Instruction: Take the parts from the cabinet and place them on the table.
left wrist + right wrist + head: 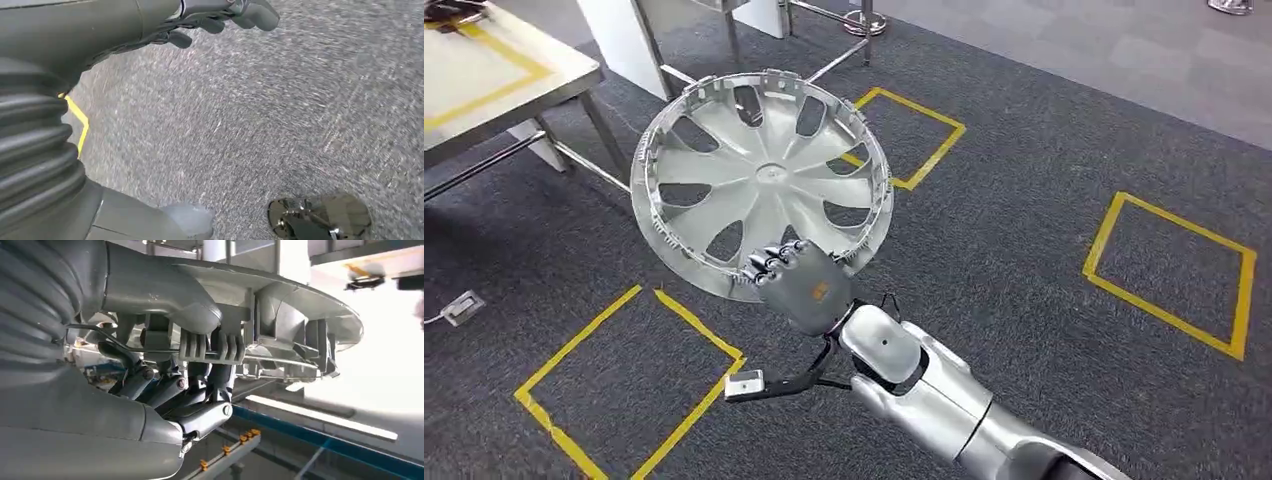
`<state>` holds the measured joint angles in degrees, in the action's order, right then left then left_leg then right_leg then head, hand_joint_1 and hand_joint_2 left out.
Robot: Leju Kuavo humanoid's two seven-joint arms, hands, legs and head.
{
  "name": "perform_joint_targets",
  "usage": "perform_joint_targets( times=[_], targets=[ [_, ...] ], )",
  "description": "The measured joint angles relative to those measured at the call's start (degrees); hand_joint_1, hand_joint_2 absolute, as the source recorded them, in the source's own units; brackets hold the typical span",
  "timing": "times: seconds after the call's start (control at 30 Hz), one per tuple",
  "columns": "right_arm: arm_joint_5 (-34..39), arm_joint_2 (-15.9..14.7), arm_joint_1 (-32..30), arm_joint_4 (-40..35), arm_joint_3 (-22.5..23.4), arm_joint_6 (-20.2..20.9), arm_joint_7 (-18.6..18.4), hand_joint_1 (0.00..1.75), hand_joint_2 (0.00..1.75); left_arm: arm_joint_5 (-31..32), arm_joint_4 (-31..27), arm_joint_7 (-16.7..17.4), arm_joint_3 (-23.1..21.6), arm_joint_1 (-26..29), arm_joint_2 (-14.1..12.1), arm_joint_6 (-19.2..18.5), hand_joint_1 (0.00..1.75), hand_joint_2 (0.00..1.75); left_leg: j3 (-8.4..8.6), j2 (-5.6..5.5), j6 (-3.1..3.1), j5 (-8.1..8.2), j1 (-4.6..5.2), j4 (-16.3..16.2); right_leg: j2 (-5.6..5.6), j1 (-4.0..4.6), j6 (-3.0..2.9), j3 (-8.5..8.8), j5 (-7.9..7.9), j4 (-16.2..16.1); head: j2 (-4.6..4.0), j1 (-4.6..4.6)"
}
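1. Closest in: the right robot hand (799, 285) is clamped on the near rim of a silver wheel cover (762, 180). The right wrist view shows the fingers (200, 390) curled under the rim with the thumb on the other side — a real grasp, not just a touch.

2. The wheel cover is in the air above the dark carpet (1024, 200), its ribbed inner side facing the head camera, tilted up and away from the hand. It fans out forward and a bit to the left of the wrist, so the whole disc hangs off that one edge grip.

3. The left robot hand (220, 17) hangs low over the carpet, fingers loosely curled with nothing in them. Looks idle.

4. Further out, yellow tape squares (1169, 265) mark the floor on both sides.

5. Far upper left: the counter (484, 70), also with yellow tape on top. That's the key relation — it lies forward-left of the cover, well apart, so the carry presumably has to go that way, with the free far edge of the disc arriving first.
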<state>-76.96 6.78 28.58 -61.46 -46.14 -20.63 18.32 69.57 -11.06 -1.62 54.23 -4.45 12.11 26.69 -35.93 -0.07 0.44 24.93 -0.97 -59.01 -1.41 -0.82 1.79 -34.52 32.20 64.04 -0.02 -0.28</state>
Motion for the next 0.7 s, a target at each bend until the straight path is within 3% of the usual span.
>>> perform_joint_targets(
  times=[0.07, 0.1, 0.13, 0.17, 0.2, 0.23, 0.27, 0.3, 0.33, 0.4, 0.43, 0.47, 0.5, 0.53, 0.6, 0.63, 0.67, 0.7],
  targets=[
    [-0.07, -0.28, -0.28, 0.24, 0.00, -0.07, 0.00, 1.75, 1.75, -0.02, 0.02, 0.24, 0.37, -0.10, 0.04, -0.02, 0.00, 1.75, -0.17, -1.40, 0.21, -0.07, 0.09, -0.03, 1.15, 0.06, 0.15, -4.63, 4.12, 9.56, 0.00, 0.11],
    [-0.09, -0.31, -0.50, 0.28, 0.00, -0.07, 0.00, 1.75, 1.75, -0.04, 0.02, 0.31, 0.61, -0.04, 0.04, -0.02, 0.00, 1.75, -0.27, -2.14, 0.27, -0.12, 0.16, -0.09, 1.24, 0.12, 0.07, -6.27, 4.69, 12.56, 0.00, 0.11],
    [-0.09, -0.35, -0.67, 0.33, 0.00, -0.07, -0.02, 1.75, 1.75, -0.13, 0.02, 0.48, 0.83, 0.01, 0.04, -0.02, 0.00, 1.75, -0.32, -2.90, 0.26, -0.16, 0.17, -0.13, 1.28, 0.17, -0.10, -6.48, 3.88, 12.59, 0.00, 0.11],
    [-0.09, -0.39, -0.70, 0.41, 0.00, 0.00, -0.05, 1.75, 1.75, -0.37, 0.02, 0.63, 0.92, 0.05, 0.04, -0.02, 0.00, 1.75, -0.34, -3.66, 0.22, -0.22, 0.17, -0.18, 1.37, 0.19, -0.36, -5.56, 2.12, 10.35, 0.00, 0.13],
    [-0.11, -0.39, -0.69, 0.48, 0.00, 0.09, -0.07, 1.75, 1.75, -0.59, 0.02, 0.68, 1.12, 0.04, 0.04, -0.02, 0.00, 1.75, -0.35, -4.69, 0.05, -0.34, 0.19, -0.22, 1.78, 0.21, -0.77, -3.00, -0.84, 5.07, 0.00, 0.13],
    [-0.15, -0.39, -0.68, 0.48, 0.00, 0.11, -0.02, 1.75, 1.75, -0.61, 0.02, 0.44, 1.31, 0.01, 0.07, -0.02, 0.00, 1.75, -0.35, -5.53, -0.12, -0.45, 0.19, -0.23, 3.03, 0.24, -1.23, -0.12, -3.36, -0.61, 0.00, 0.13],
    [-0.24, -0.42, -0.65, 0.48, 0.00, 0.09, 0.04, 1.75, 1.75, -0.61, 0.02, -0.02, 1.40, 0.02, 0.28, -0.02, 0.00, 1.75, -0.45, -6.03, -0.30, -0.57, -0.05, -0.23, 6.20, 0.29, -1.76, 1.69, -3.77, -4.66, 0.00, 0.11],
    [-0.39, -0.44, -0.69, 0.48, 0.00, 0.09, 0.18, 1.75, 1.75, -0.61, 0.00, -0.46, 1.46, -0.06, 0.33, -0.02, 0.00, 1.75, -0.76, -6.64, -0.78, -0.74, 0.25, -0.31, 6.92, 0.40, -1.71, 1.88, -3.66, -5.31, 0.00, -0.07],
    [-0.48, -0.46, -0.65, 0.48, 0.00, 0.04, 0.20, 1.75, 1.75, -0.61, -0.04, -0.77, 1.55, -0.20, 0.33, -0.04, 0.00, 1.75, -0.99, -7.23, -1.21, -0.99, -0.13, -0.12, 6.00, 0.66, -1.65, 1.81, -3.75, -5.30, 0.00, 0.26],
    [-0.57, -0.46, -0.69, 0.39, 0.00, 0.11, 0.17, 1.75, 1.75, -0.50, 0.04, -1.29, 1.68, -0.02, 0.42, -0.09, 0.00, 1.75, -1.10, -8.50, -2.12, -1.50, -0.36, 0.55, 4.93, 0.95, -2.09, 1.85, -3.93, -5.40, 0.00, 0.28],
    [-0.55, -0.44, -0.72, 0.24, 0.00, 0.13, 0.09, 1.75, 1.75, -0.50, 0.02, -1.42, 1.70, 0.04, 0.33, -0.15, 0.00, 1.75, -1.60, -9.16, -2.51, -1.70, -0.19, 0.65, 3.85, 0.07, -2.58, 2.32, -4.58, -6.33, 0.00, 0.28],
    [-0.57, -0.46, -0.71, 0.17, 0.00, 0.22, 0.00, 1.75, 1.75, -0.50, 0.04, -1.53, 1.70, 0.08, 0.31, -0.20, 0.00, 1.75, -2.02, -6.25, -2.51, -0.86, 0.16, -0.36, 3.10, 0.21, -2.85, 2.54, -4.82, -6.69, 0.00, 0.20],
    [-0.57, -0.46, -0.75, 0.13, 0.00, 0.18, 0.00, 1.75, 1.75, -0.50, 0.02, -1.57, 1.70, 0.03, 0.31, -0.31, 0.00, 1.75, -3.24, -3.09, -2.63, 1.22, 0.29, -3.18, 2.44, 0.23, -3.33, 2.54, -5.01, -6.82, 0.00, -0.48],
    [-0.68, -0.57, -0.88, 0.13, 0.00, 0.20, 0.02, 1.75, 1.75, -0.44, 0.02, -1.64, 1.70, -0.10, 0.31, -0.50, 0.00, 1.75, -5.21, -1.45, -2.90, 3.63, 0.20, -7.59, 1.59, 0.35, -3.35, 2.48, -5.00, -6.78, 0.00, -0.48],
    [-1.12, -0.83, -1.31, 0.13, 0.00, 0.22, 0.00, 1.75, 1.75, 0.20, 0.04, -1.79, 1.70, -0.24, 0.28, -0.48, 0.00, 1.75, -8.74, -0.49, -3.27, 6.93, 0.07, -15.79, -0.20, 0.48, -3.49, 2.45, -4.82, -6.65, 0.00, -0.50],
    [-1.25, -0.94, -1.63, 0.09, 0.00, 0.26, -0.20, 1.75, 1.75, 1.13, 0.04, -2.01, 1.68, -0.22, 0.28, -0.37, 0.00, 1.75, -9.13, -0.36, -3.45, 6.81, 0.03, -17.05, -1.10, 0.47, -3.47, 2.46, -4.73, -6.60, 0.00, -0.50],
    [-1.42, -1.00, -1.88, -0.06, 0.00, 0.37, -0.43, 1.75, 1.75, 1.53, 0.04, -2.14, 1.68, -0.20, 0.28, -0.20, 0.00, 1.75, -7.98, -0.14, -3.56, 5.42, -0.02, -15.15, -1.90, 0.46, -3.39, 2.45, -4.60, -6.48, 0.00, -0.50],
    [-1.53, -1.03, -2.03, -0.22, 0.00, 0.48, -0.59, 1.75, 1.75, 1.75, 0.02, -2.12, 1.68, -0.21, 0.26, -0.04, 0.00, 1.75, -5.45, 0.29, -3.59, 3.27, -0.06, -10.93, -2.63, 0.42, -3.19, 2.48, -4.42, -6.34, 0.00, -0.50]
  ],
)
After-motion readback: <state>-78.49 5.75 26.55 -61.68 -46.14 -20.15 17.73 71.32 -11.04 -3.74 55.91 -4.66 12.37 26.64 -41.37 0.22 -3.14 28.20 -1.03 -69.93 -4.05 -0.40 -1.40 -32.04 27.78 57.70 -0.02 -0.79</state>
